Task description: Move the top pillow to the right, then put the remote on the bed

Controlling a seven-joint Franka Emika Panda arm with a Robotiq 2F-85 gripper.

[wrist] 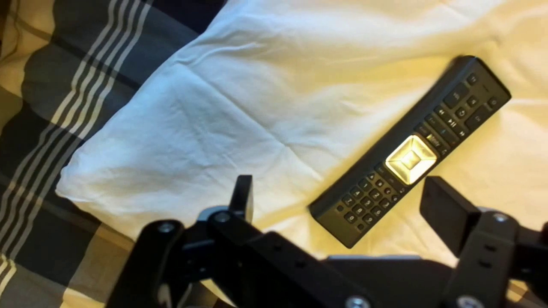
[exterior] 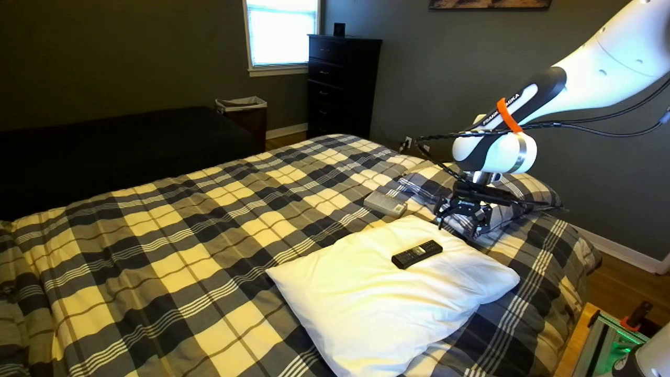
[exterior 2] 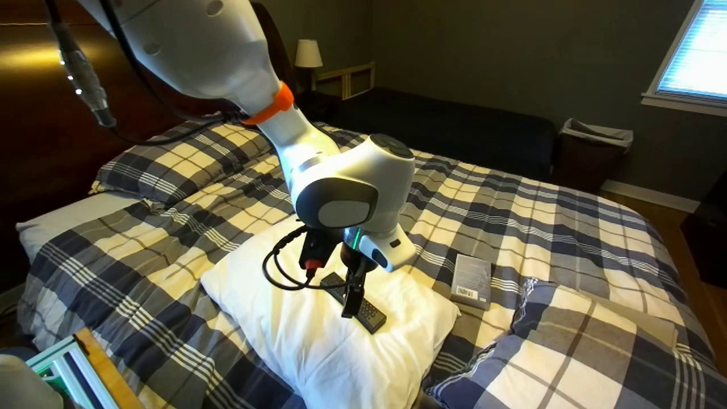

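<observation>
Well, going left to right across an exterior view, I first meet the brown headboard (exterior 2: 45, 96), with a plaid pillow (exterior 2: 182, 162) lying near it. A small lamp (exterior 2: 308, 55) stands farther back. The bed (exterior 2: 488, 199) spreads across the scene under its navy, white and yellow plaid. In the middle lies the white pillow (exterior 2: 318, 346), creased, and the remote (wrist: 409, 156) is on it, keys up. My arm (exterior 2: 363, 182) slants in over that pillow from the upper left, an orange band (exterior 2: 275, 105) around it. The claw (wrist: 344, 204) hangs fingertips down there; in the wrist view its two fingers (wrist: 449, 218) stand wide apart, and the remote's number-key end shows between them. In an exterior view I see a gap between claw and remote. Right of the white pillow, a grey box (exterior 2: 472, 275) with a barcode lies flat on the bed. Beyond it to the right, cut off by the lower edge, lies the top pillow (exterior 2: 585, 352) in its plaid case. Farther back on that side I see a lined hamper (exterior 2: 588, 159) and a bright window (exterior 2: 696, 57).
</observation>
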